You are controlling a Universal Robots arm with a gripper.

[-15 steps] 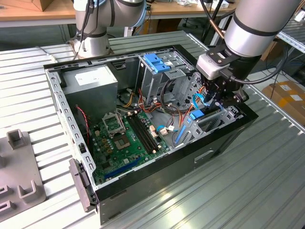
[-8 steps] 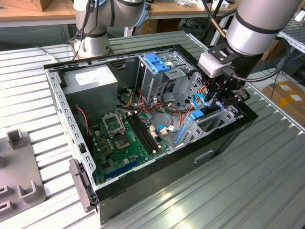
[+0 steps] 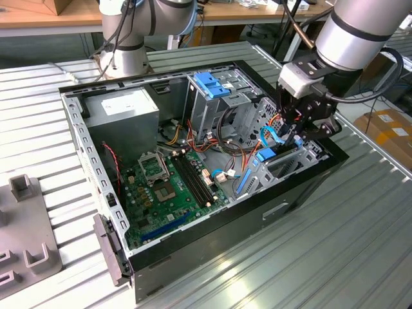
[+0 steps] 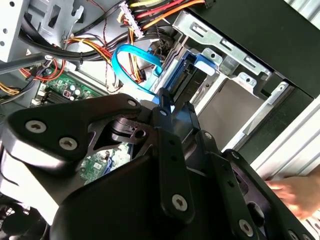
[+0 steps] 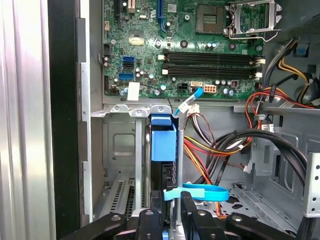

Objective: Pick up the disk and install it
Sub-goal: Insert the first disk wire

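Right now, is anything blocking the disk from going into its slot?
Nothing visible blocks it. The disk already sits inside the metal bay, with the end effector at its end. A blue cable loops right next to the end effector.

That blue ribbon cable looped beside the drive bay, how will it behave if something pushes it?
The blue cable probably bends aside rather than resisting, since it sits in a loose curl. Thin and flat, it looks light. Its open loop might snag.
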